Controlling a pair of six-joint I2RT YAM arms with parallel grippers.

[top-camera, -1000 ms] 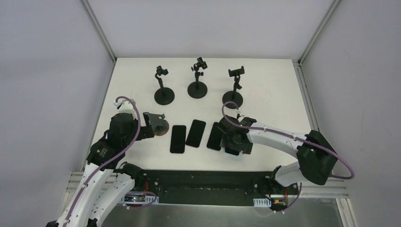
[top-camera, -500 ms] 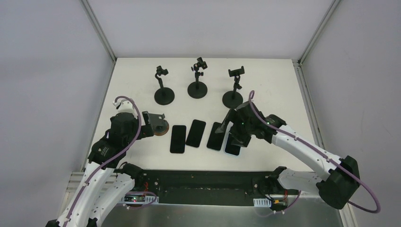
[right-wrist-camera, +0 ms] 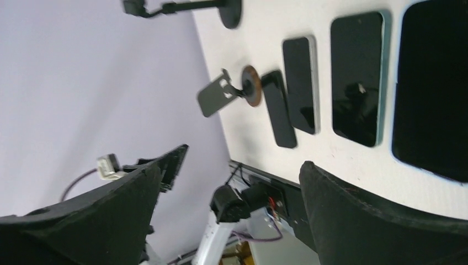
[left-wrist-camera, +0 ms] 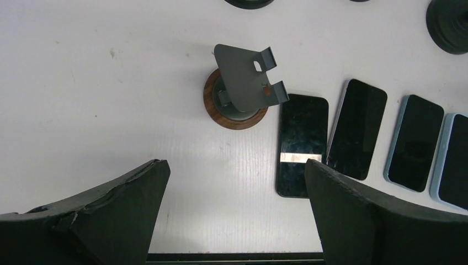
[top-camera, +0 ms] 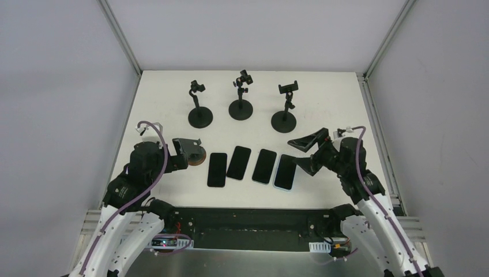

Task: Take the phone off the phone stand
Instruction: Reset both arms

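Note:
Several dark phones lie flat in a row on the white table. The one at the right end has a light blue case. The phone stand, a grey plate on a round wooden base, stands empty at the row's left end. In the left wrist view the phone stand is ahead of my left gripper, which is open and holds nothing. My right gripper hovers just right of the blue-cased phone, open and empty. The right wrist view shows the right gripper and the blue-cased phone beside it.
Three black clamp stands stand in a line at the back, all empty. The dark rail with the arm bases runs along the near edge. Grey walls enclose the table on three sides.
My right gripper has lifted off the blue-cased phone, leaving it flat at the row's right end, and has turned sharply while opening. The left arm has barely moved.

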